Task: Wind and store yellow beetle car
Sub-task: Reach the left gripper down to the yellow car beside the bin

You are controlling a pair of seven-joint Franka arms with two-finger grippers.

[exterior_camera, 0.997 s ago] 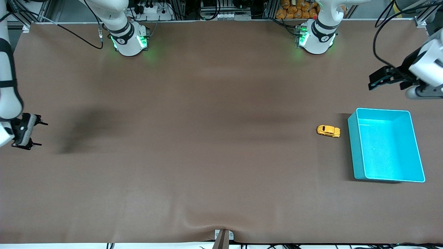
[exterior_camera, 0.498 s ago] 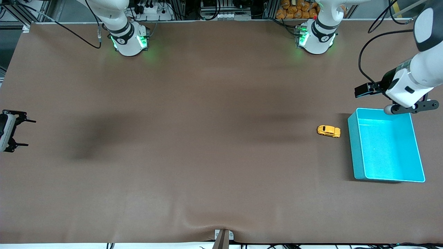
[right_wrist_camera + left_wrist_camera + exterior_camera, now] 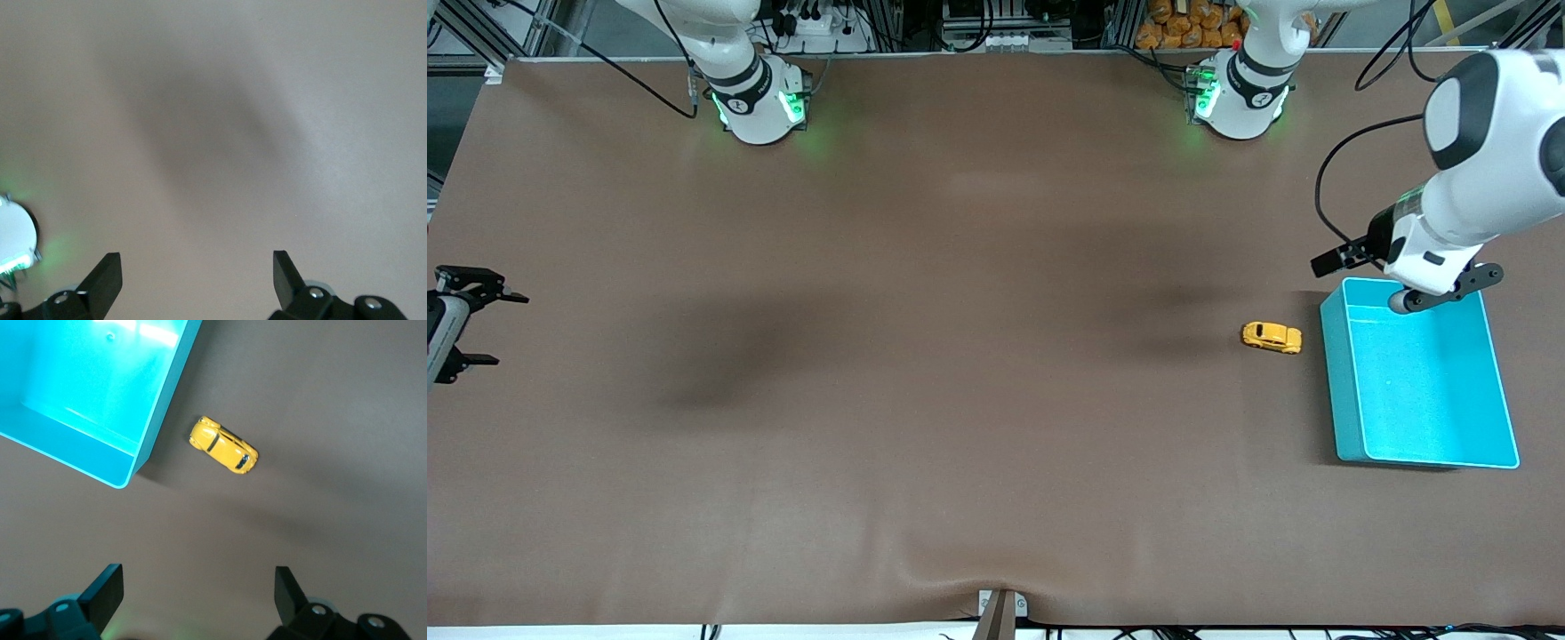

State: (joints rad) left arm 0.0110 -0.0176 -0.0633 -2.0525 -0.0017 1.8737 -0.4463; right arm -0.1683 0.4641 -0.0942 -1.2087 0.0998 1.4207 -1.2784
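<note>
The yellow beetle car (image 3: 1272, 337) stands on the brown mat beside the teal bin (image 3: 1332, 382), on the side toward the right arm's end. The bin has nothing in it. My left gripper (image 3: 1327, 263) is open and empty, over the mat by the bin's corner on the robot-base side, close to the car. Its wrist view shows the car (image 3: 223, 453) and the bin's corner (image 3: 157, 413) past the open left gripper (image 3: 199, 592). My right gripper (image 3: 494, 328) is open and empty at the right arm's end of the table. Its wrist view shows mat and part of an arm base past the open right gripper (image 3: 197, 275).
The two arm bases (image 3: 756, 102) (image 3: 1240, 98) stand along the table's back edge. A small bracket (image 3: 1000, 612) sits at the front edge, where the mat has a wrinkle. The brown mat (image 3: 960, 356) is bare from the car to the right gripper.
My left arm has swung down and in, from the table's end to the bin's corner near the car. My right gripper has drawn back toward the view's edge. The car has not moved.
</note>
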